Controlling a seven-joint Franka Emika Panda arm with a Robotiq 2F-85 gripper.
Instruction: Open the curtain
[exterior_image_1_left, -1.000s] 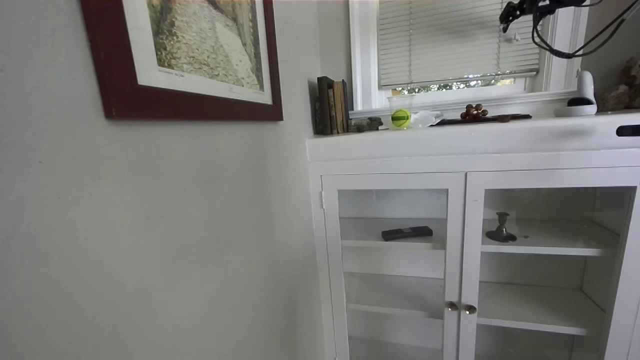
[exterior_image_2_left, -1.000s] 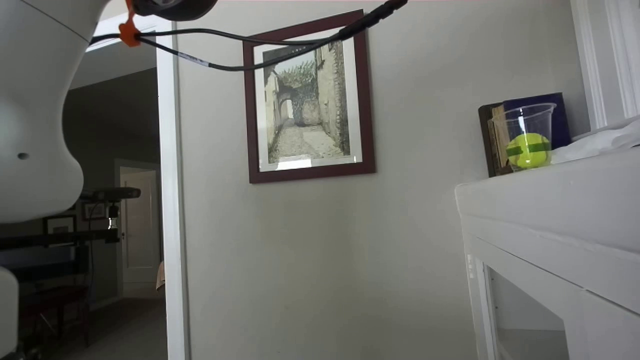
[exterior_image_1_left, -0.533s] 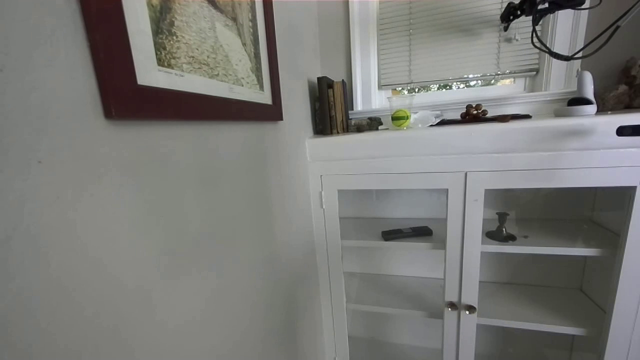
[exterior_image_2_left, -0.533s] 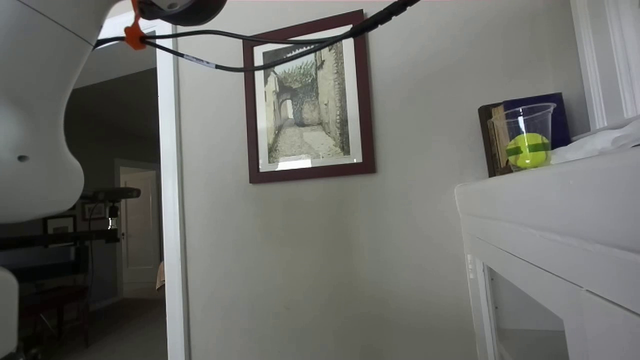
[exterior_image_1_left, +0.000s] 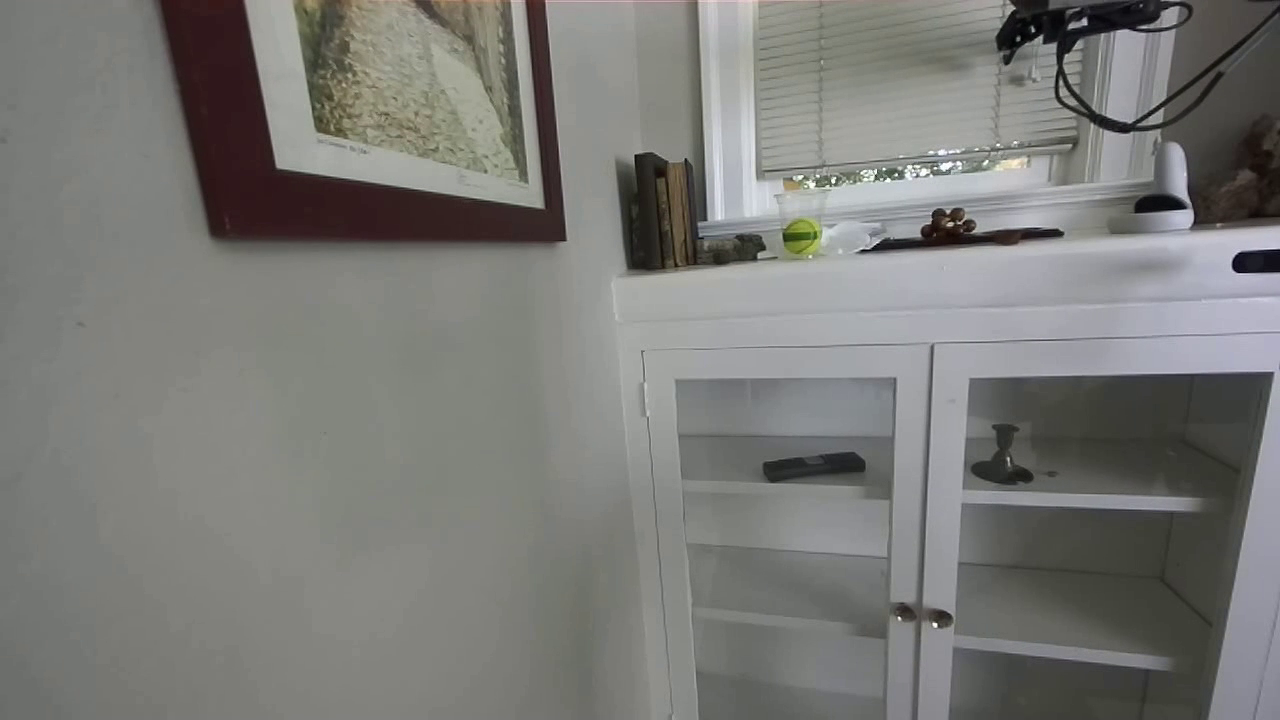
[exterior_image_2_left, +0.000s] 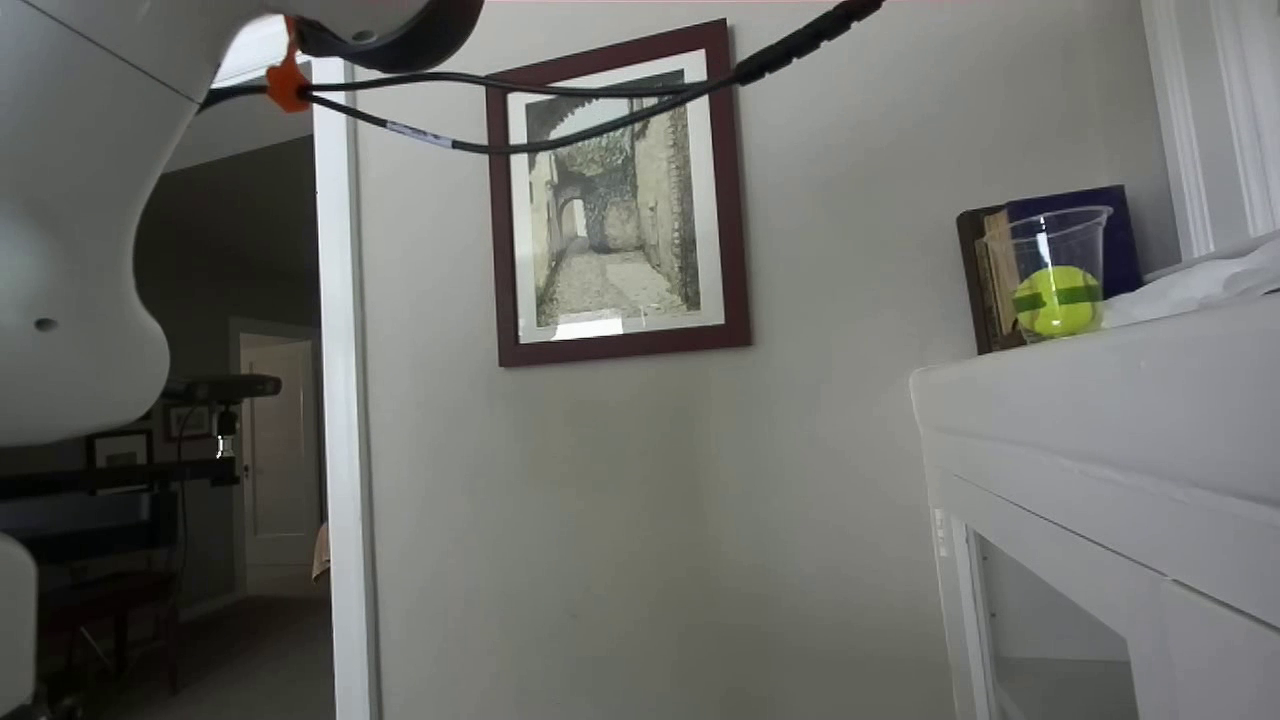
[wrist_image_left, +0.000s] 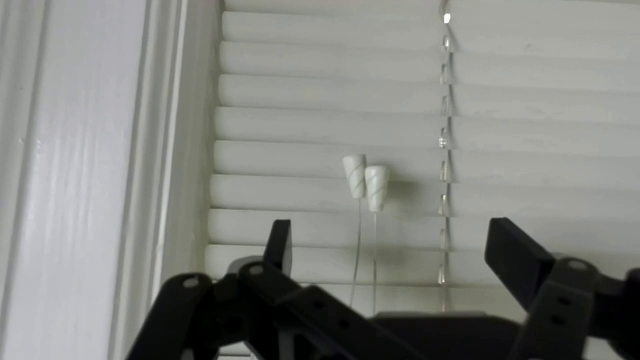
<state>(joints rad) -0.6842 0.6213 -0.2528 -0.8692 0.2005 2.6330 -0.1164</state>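
Pincer (wrist_image_left: 392, 242), black and two-fingered, stood spread in the wrist view, its fingertips (wrist_image_left: 512, 260) well apart. Behind it ran the white horizontal-slat window blind (wrist_image_left: 300, 125), filling most of that view. Two white, tapered, spiral-grooved cord pulls (wrist_image_left: 376, 187) showed against the slats, just beside each other, lined up with the gap; could not tell how far beyond the fingertips they lay. Their thin cords (wrist_image_left: 375, 260) ran off behind the pincer. White-painted window frame (wrist_image_left: 95, 165) edged the blind at view left.

In an exterior view, the pincer (exterior_image_1_left: 1018, 45) hung high up, before the right-hand part of the blind (exterior_image_1_left: 900, 90); its spread was unreadable there. Blind was down over most of the visible window; a strip of greenery (exterior_image_1_left: 880, 177) showed under its lower edge. White counter (exterior_image_1_left: 900, 280) below, atop a glass-doored white cabinet (exterior_image_1_left: 780, 362), carried upright dark-bound books (exterior_image_1_left: 650, 215) and a clear plastic cup (exterior_image_1_left: 790, 207) with a yellow-green ball (exterior_image_1_left: 801, 237) inside.

In an exterior view, the white robot arm (exterior_image_2_left: 70, 250) filled the upper left; black cables (exterior_image_2_left: 800, 47) from an orange clip (exterior_image_2_left: 288, 88) crossed before a red-framed street picture (exterior_image_2_left: 620, 250). Cup stood upright on the counter, books just behind it.
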